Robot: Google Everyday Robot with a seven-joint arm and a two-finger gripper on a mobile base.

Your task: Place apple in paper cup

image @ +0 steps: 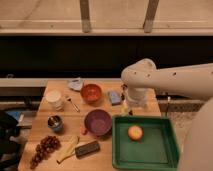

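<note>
The apple [135,132], small and yellow-orange, lies in the green tray [170,150] at the table's front right. The paper cup [54,98], white with a wide rim, stands upright at the table's left rear. My white arm reaches in from the right and bends down over the table's right rear. The gripper [128,108] hangs just beyond the tray's rear left corner, above and behind the apple and far right of the cup. It holds nothing that I can see.
An orange bowl [91,92] and a blue sponge [114,97] sit at the rear centre. A purple bowl [97,122] is left of the tray. A metal cup [55,122], dark red grapes [44,149], a banana [67,149] and a dark block [87,148] lie front left.
</note>
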